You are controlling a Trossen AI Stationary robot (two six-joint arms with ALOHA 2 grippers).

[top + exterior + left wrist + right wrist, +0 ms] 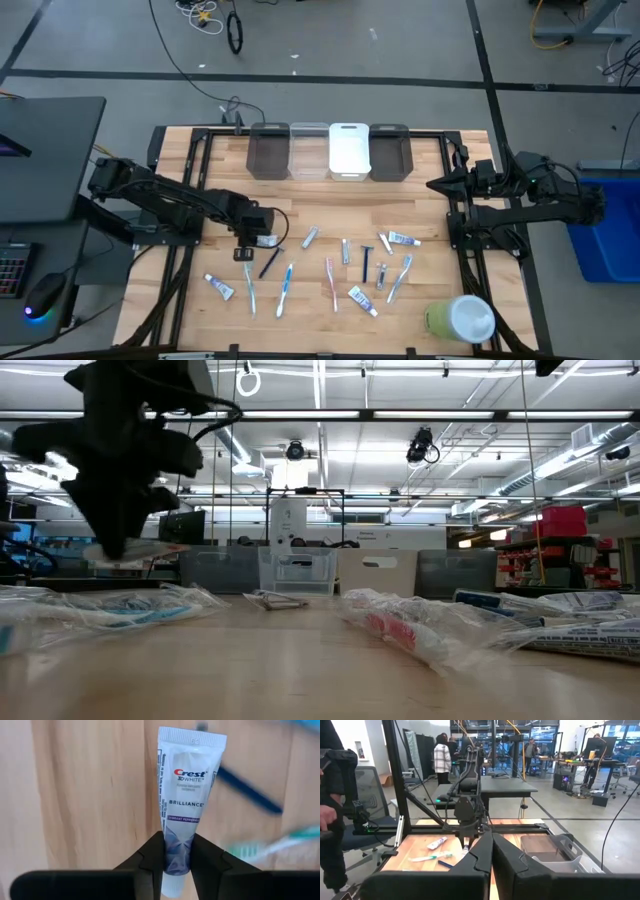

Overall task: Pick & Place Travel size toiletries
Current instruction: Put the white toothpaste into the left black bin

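My left tool (176, 857) pinches the toothpaste tube (184, 800) near its cap end, lifted just above the table (310, 200). Light, soft, slippery; grip gently. Right tool (491, 851) pressed together, parked.

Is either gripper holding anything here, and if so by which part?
The left gripper holds a toothpaste tube, fingers clamped on its lower part, near the cap end. The right gripper is shut and holds nothing.
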